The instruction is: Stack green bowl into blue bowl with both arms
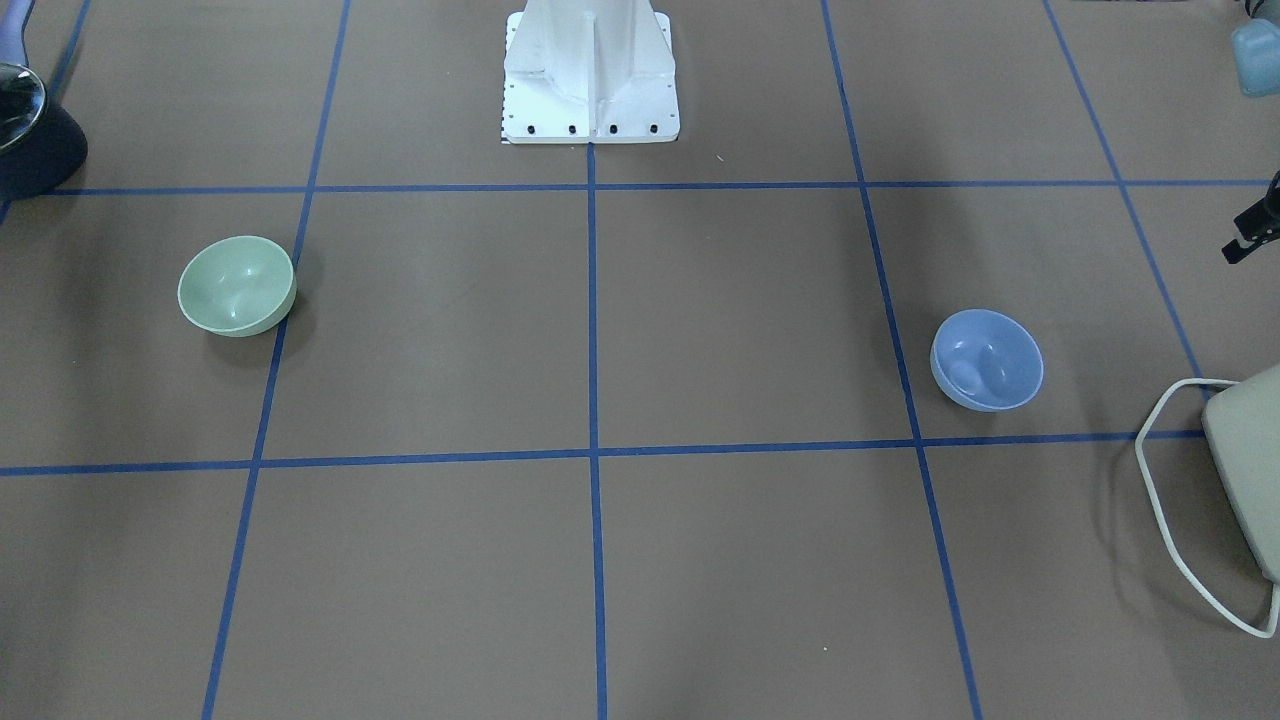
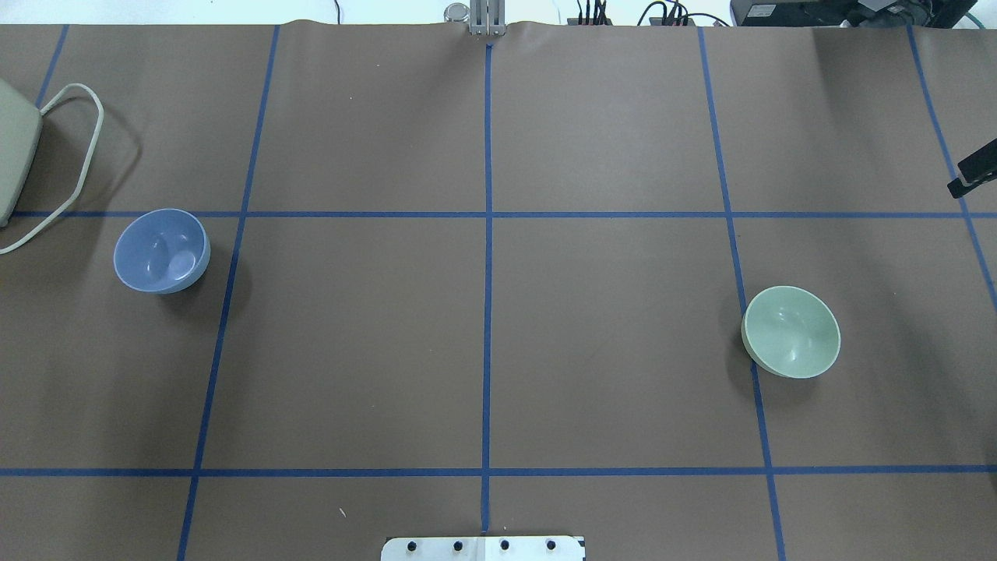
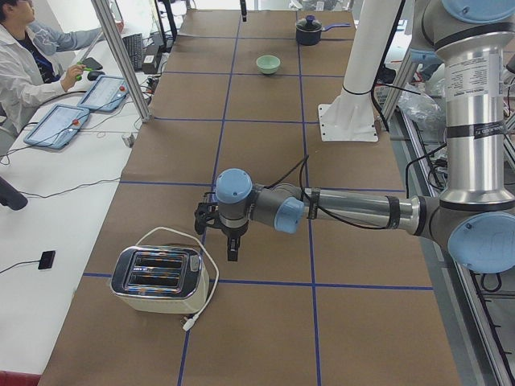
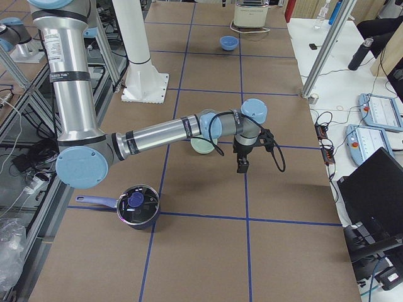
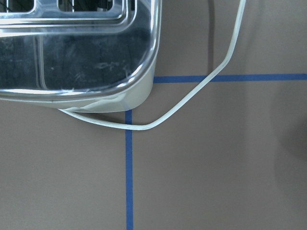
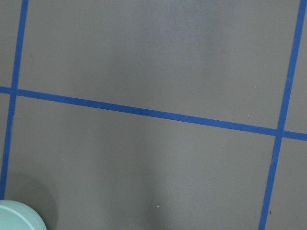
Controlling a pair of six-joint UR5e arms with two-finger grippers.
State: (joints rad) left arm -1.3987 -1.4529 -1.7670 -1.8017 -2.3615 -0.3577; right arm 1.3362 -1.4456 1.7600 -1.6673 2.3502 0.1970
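Observation:
The green bowl (image 1: pixel 237 286) stands upright on the brown table on my right side; it also shows in the overhead view (image 2: pixel 790 331). The blue bowl (image 1: pixel 987 360) stands upright on my left side (image 2: pixel 161 251). My left gripper (image 3: pixel 232 254) hangs pointing down above the table beside the toaster, near the blue bowl, which the arm hides in that view. My right gripper (image 4: pixel 242 167) hangs pointing down just past the green bowl (image 4: pixel 203 147). A sliver of the green bowl (image 6: pixel 19 219) shows in the right wrist view. Neither gripper touches a bowl. I cannot tell whether they are open or shut.
A toaster (image 3: pixel 159 279) with a white cable (image 5: pixel 192 98) stands at the table's left end, close to the blue bowl. A dark pot with a lid (image 4: pixel 137 206) stands at the right end. The white pedestal (image 1: pixel 590 90) is at the middle rear. An operator (image 3: pixel 24 56) sits alongside.

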